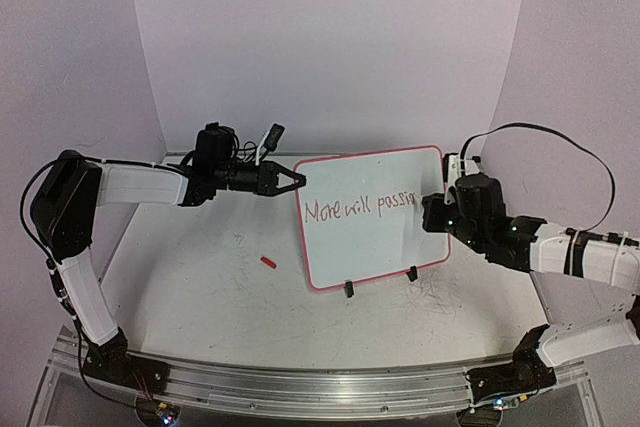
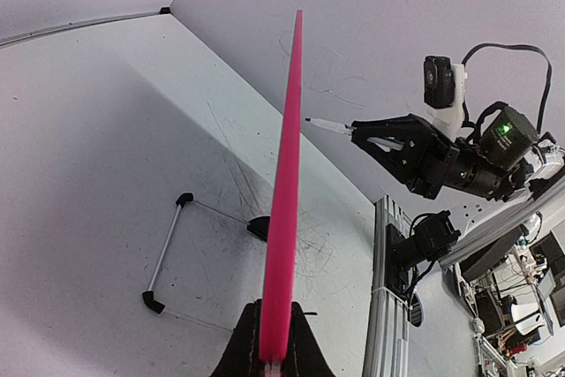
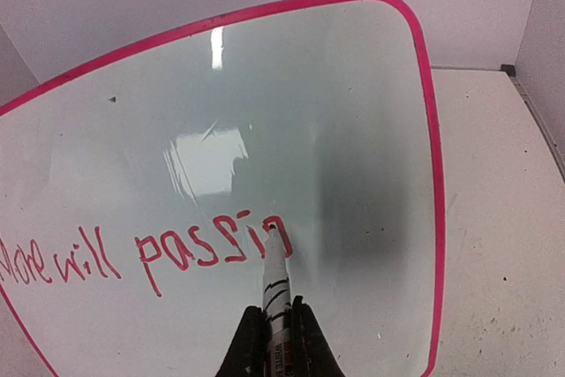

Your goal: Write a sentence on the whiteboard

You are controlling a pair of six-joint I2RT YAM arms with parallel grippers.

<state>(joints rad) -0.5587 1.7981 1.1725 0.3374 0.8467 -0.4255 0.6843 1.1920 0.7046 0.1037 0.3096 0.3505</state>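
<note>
Left arm: stretched level from the left, left claw [image 1: 297, 179] clenched on the upper left rim of the whiteboard [image 1: 375, 247]
Right arm: forearm reaching in from the right, right claw [image 3: 275, 328] grasping a marker [image 3: 276, 275], tip touching the board at the end of the sentence [image 1: 358, 208]
Whiteboard: standing on two black clip feet [image 1: 349, 289] on the bench [image 1: 200, 297]
Small red object [image 1: 267, 261]: on bench, left of board
Obscured: last letters behind right claw from above; first word cut off in right wrist view; left wrist view shows board edge-on only
</note>
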